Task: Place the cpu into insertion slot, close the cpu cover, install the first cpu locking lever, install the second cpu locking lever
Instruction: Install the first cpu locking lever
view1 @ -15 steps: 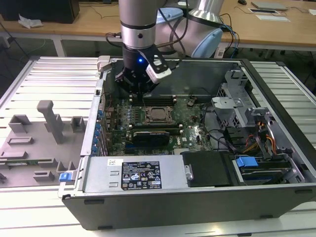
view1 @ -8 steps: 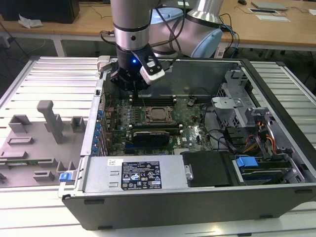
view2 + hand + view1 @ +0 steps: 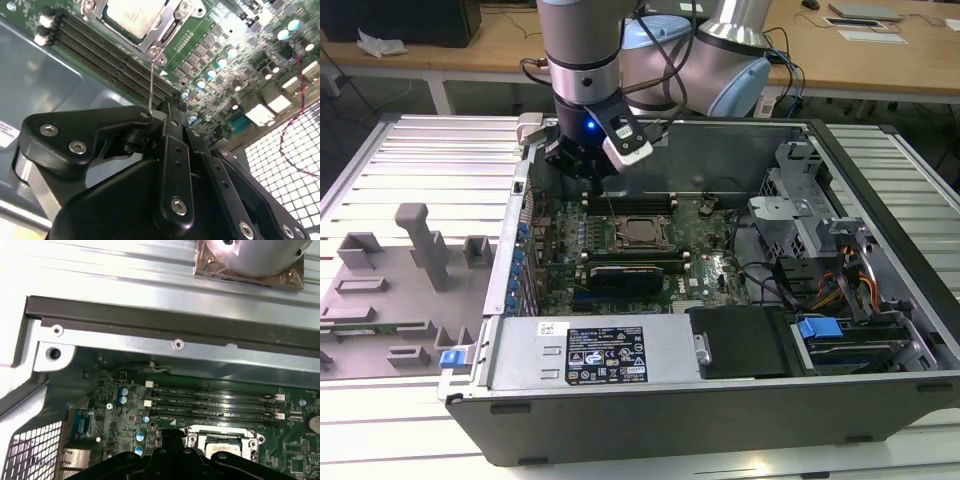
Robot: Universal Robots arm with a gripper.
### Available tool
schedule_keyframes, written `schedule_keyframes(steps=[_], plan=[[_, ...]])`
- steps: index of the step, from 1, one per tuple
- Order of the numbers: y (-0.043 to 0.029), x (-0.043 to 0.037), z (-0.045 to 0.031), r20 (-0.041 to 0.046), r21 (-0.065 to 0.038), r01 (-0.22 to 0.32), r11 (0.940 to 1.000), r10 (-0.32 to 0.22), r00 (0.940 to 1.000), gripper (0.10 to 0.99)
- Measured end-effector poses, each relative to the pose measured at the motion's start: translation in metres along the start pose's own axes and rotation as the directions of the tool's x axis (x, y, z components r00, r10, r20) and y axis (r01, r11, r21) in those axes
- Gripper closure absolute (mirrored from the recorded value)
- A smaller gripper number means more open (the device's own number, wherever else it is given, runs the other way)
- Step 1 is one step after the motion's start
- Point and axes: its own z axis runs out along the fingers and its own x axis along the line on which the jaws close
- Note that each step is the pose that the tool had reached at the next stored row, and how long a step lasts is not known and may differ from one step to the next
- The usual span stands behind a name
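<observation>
We count one cpu (image 3: pixel 132 12), one cpu cover (image 3: pixel 167 22) framing it, and four long black memory slots (image 3: pixel 210 402) just beside that cover.

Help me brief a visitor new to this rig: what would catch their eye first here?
The arm's gripper hangs inside the open computer case, above the green motherboard. Close by it, toward the exterior view's right, sits the insertion slot with the pale cpu seated in it.
</observation>
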Motion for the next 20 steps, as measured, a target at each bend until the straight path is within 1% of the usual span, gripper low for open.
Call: schedule_keyframes(steps=[1,4,5,6,8,10,11,12,15,16,17,18,20], plan=[[0.0001,0.0006,0.0,0.0061,-0.013,0.0,0.9999,0.0,1.0,0.98],[0.0,0.0003,0.0,0.007,-0.014,0.001,0.9999,0.0,1.0,0.98],[-0.0004,-0.0023,0.0002,0.007,-0.014,0.0,0.9999,0.0,1.0,0.98],[-0.0014,-0.0082,0.0005,0.0068,-0.014,0.0,0.9999,0.0,1.0,0.98],[-0.0026,-0.0153,0.0009,0.0066,-0.014,0.0,0.9999,0.0,1.0,0.98],[-0.0051,-0.0293,0.0016,0.0059,-0.014,0.0,0.9999,0.0,1.0,0.98],[-0.006,-0.0344,0.0019,0.0057,-0.014,0.0,0.9999,0.0,1.0,0.98],[-0.0063,-0.0363,0.0019,0.0056,-0.014,0.0,0.9999,0.0,1.0,0.98],[-0.0062,-0.0363,0.0022,0.0061,-0.014,0.0,0.9999,0.0,1.0,0.98],[-0.0063,-0.036,0.0025,0.0099,-0.013,0.001,0.9999,-0.001,1.0,0.98],[-0.0063,-0.0349,0.0032,0.0202,-0.009,0.003,0.9999,-0.003,0.9998,0.98],[-0.0063,-0.0338,0.0036,0.0359,-0.006,0.007,1.0,-0.007,0.9993,0.98],[-0.0063,-0.0324,0.004,0.0553,-0.001,0.011,0.9999,-0.011,0.9984,0.98]])
